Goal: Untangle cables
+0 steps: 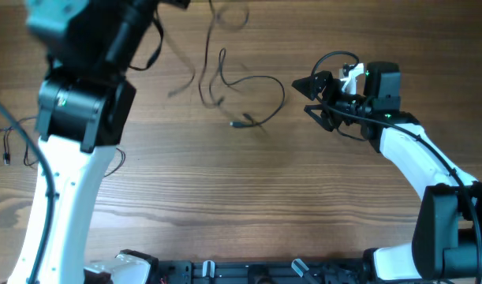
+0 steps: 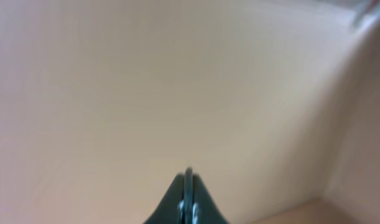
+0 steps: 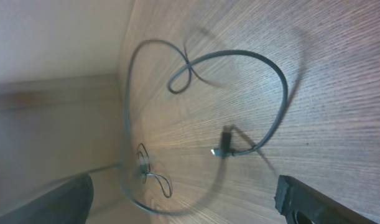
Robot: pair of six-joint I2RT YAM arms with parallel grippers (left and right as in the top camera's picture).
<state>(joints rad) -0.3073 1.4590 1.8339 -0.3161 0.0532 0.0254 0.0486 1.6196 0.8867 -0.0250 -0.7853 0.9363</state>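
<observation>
A thin black cable (image 1: 282,93) lies in a loop on the wooden table, its plug (image 1: 242,122) at the front. It also shows in the right wrist view (image 3: 283,93), with its plug (image 3: 224,149). More strands (image 1: 225,20) rise toward the top edge, one of them blurred. My right gripper (image 1: 310,96) is open and empty just right of the loop; the cable lies ahead of its fingers (image 3: 183,208). My left arm is raised high at the top left. Its gripper (image 2: 188,183) is shut with a thin dark strand pinched between the fingers. It faces a blank wall.
Another thin cable (image 1: 8,146) with small plugs lies at the table's left edge, partly behind the left arm (image 1: 83,110). The right arm's own thick cable (image 1: 335,59) loops above its wrist. The arm bases and black hardware (image 1: 225,272) line the front edge.
</observation>
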